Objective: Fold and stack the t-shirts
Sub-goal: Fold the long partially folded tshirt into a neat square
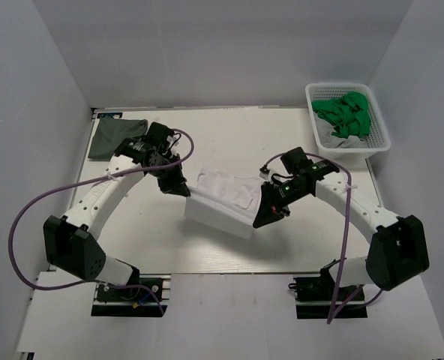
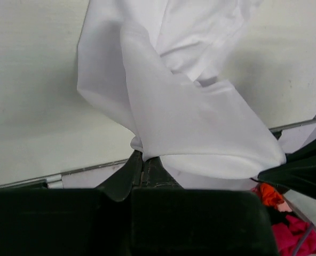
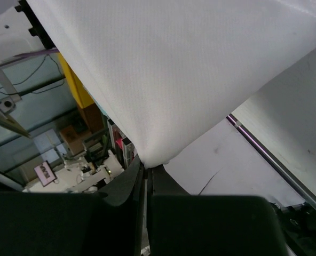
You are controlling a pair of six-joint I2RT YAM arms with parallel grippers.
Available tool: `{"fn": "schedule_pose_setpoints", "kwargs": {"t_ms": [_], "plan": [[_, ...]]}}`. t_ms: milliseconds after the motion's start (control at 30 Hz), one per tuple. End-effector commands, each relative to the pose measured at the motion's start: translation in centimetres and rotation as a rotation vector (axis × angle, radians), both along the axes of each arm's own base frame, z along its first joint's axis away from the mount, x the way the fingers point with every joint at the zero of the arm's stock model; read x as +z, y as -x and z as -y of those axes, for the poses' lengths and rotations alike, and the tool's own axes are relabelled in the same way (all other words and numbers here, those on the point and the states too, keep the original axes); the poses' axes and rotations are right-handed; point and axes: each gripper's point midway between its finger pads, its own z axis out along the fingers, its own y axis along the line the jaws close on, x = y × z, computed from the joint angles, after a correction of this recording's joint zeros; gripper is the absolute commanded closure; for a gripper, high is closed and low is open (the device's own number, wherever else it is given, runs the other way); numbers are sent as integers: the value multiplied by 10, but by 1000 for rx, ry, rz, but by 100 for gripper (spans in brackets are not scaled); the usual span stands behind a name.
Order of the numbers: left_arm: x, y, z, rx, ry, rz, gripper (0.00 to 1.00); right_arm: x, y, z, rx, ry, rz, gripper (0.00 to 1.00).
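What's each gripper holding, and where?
Both are shut on the white t-shirt: left gripper pinches its left end, right gripper its right end.

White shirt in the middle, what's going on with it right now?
Both arms are handling the white t-shirt: the left gripper and the right gripper are each shut on an edge of it, holding it up between them over the middle of the table. The dark grey-green t-shirt lies at the table's far left corner, untouched. A white basket holding green cloth sits at the far right.
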Motion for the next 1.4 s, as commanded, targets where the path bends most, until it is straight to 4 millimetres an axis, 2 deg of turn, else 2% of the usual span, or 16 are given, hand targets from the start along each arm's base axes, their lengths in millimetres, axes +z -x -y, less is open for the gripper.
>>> {"fn": "schedule_pose_setpoints", "kwargs": {"t_ms": [0,233,267,467,600,633,733,900,967,1033,1067,1167,1233,1267,1300,1367], "plan": [[4,-48,-8,71,-61,137,100,16,-10,-5,25,-90,-1,100],[-4,-94,6,123,-53,192,100,16,-44,-12,4,-189,1,100],[-15,-100,9,121,-66,165,100,14,-50,-10,-8,-187,-6,100],[-20,-141,13,149,-106,172,100,2,-80,-7,-57,-193,-1,100],[-38,-158,14,168,-123,147,100,-18,-103,-5,-95,-172,-16,100],[-51,-164,12,176,-136,122,100,-17,-113,-4,-107,-180,8,100],[-48,-187,15,190,-124,147,100,-28,-133,2,-146,-179,11,100],[-68,-220,26,193,-98,166,93,-48,-179,8,-213,-149,44,100],[-68,-234,32,191,-78,190,53,-55,-209,9,-230,-134,83,73],[-67,-251,38,176,-46,216,1,-70,-229,20,-286,-77,68,45],[-66,-254,39,175,-47,214,0,-63,-245,20,-288,-86,94,10],[-44,-264,39,167,-52,261,0,-56,-266,31,-326,-2,151,10],[-33,-262,38,148,-49,299,0,-46,-269,33,-334,35,196,10],[-28,-261,37,149,-41,317,0,-29,-266,34,-341,33,244,10],[-8,-254,43,122,-17,362,0,-36,-266,41,-363,80,255,10],[-12,-241,50,86,4,371,0,-19,-261,41,-392,84,307,10]]}}
